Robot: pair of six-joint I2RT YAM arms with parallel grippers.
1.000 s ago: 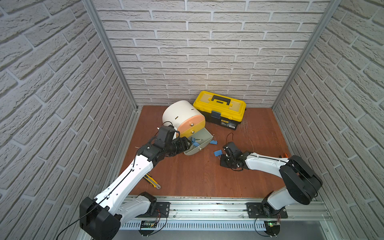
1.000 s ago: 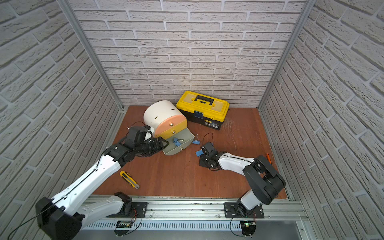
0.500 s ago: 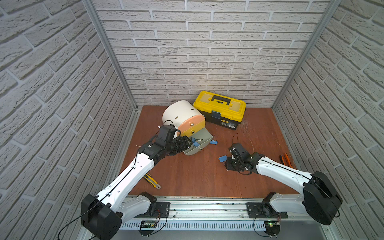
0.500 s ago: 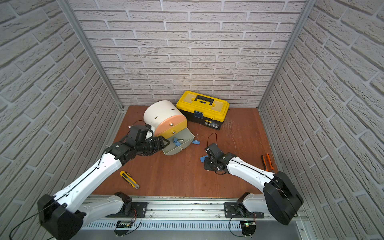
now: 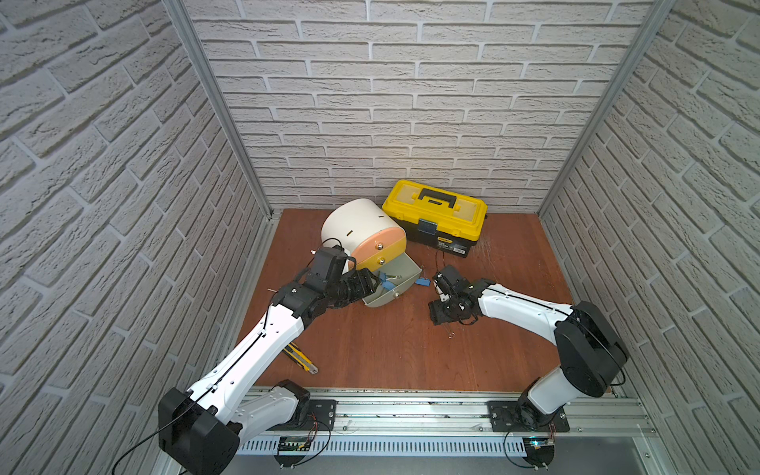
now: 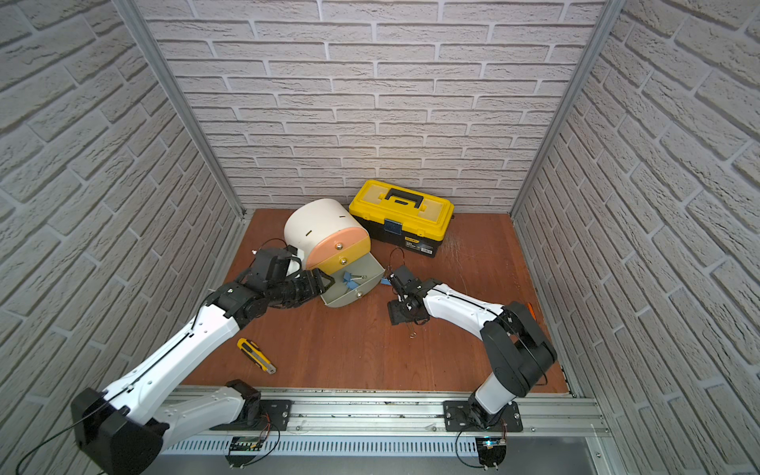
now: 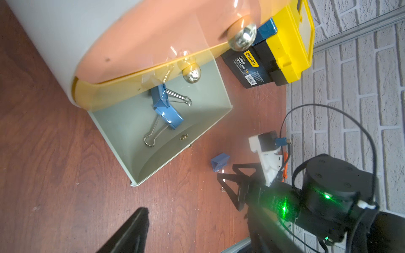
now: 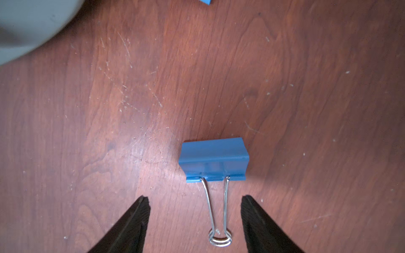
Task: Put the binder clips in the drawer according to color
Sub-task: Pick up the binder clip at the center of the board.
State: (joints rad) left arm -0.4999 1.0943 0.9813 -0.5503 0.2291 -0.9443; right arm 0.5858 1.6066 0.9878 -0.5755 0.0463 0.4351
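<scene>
Starting nearest the rail, one utility knife (image 6: 256, 355) lies at 7 o'clock on the wooden floor (image 5: 370, 362); the left arm half covers it in a top view. Past it, just right of centre, the right gripper (image 8: 194, 197) points down with its fingers (image 8: 131, 223) spread wide. Nothing lies between them but the wire handles of a blue binder clip (image 8: 213, 157), which rests flat on the floor, untouched. Both top views hide that clip's body under the gripper.

A second floor clip (image 5: 420, 282) sits at the gripper's 11 o'clock, just beside the pulled-out grey drawer (image 7: 118, 131); the right wrist view cuts it down to one corner. Inside the drawer an inner clip (image 7: 162, 95) lies half under the yellow front (image 5: 392, 259), and an outer clip (image 7: 169, 117) touches it (four blue clips counted: two in, two out).

At the drawer's 9 o'clock wall the left gripper (image 5: 373, 283) stands with jaws apart and empty. It does not touch the wall. Its wrist view shows one finger (image 7: 131, 232); the other is lost against the dark right arm.

Farther back, at 11 o'clock, stands one white cabinet (image 5: 357, 222) with three drawers; the peach front (image 5: 370, 253) and the yellow one are shut. One toolbox (image 5: 434, 214) sits against the back wall at 1 o'clock. An orange tip (image 6: 531, 307) peeks from behind the right arm at 3 o'clock, and I cannot tell what it is.
</scene>
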